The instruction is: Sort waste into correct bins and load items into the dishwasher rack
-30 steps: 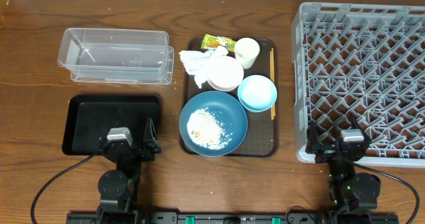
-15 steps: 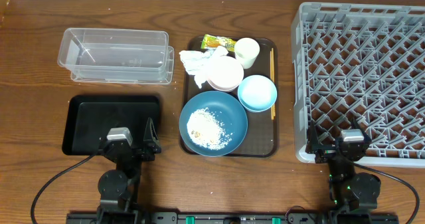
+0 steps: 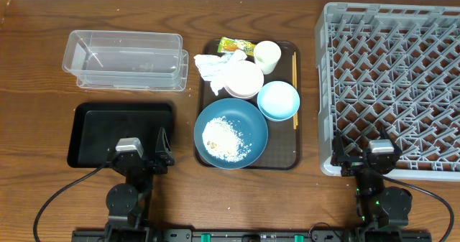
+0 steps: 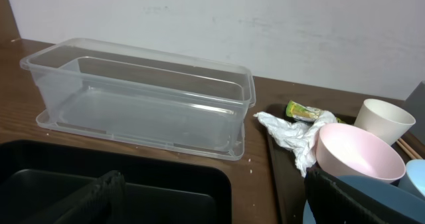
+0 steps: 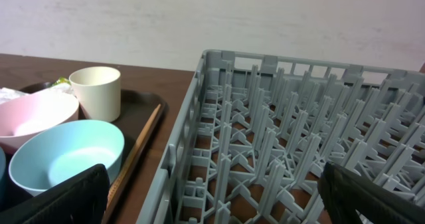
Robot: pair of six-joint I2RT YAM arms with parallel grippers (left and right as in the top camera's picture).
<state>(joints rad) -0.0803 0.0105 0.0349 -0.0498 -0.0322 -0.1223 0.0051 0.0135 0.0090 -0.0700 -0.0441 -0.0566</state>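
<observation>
A brown serving tray (image 3: 287, 159) holds a dark-blue dish (image 3: 248, 116) with white rice crumbs (image 3: 223, 138), a light-blue bowl (image 3: 278, 100), a pink bowl (image 3: 244, 79), a cream cup (image 3: 267, 56), a crumpled napkin (image 3: 212, 67), a yellow-green wrapper (image 3: 237, 46) and chopsticks (image 3: 294, 84). The clear tub (image 3: 126, 59) and black tray (image 3: 118, 131) lie to the left, the grey rack (image 3: 392, 87) to the right. My left gripper (image 3: 140, 158) is open and empty at the black tray's front edge. My right gripper (image 3: 365, 159) is open and empty at the rack's front edge.
In the left wrist view the clear tub (image 4: 139, 104) stands ahead, with the napkin (image 4: 292, 132), wrapper (image 4: 304, 110), pink bowl (image 4: 358, 154) and cup (image 4: 385, 121) to the right. The right wrist view shows the rack (image 5: 299, 131), light-blue bowl (image 5: 66, 161) and cup (image 5: 96, 91).
</observation>
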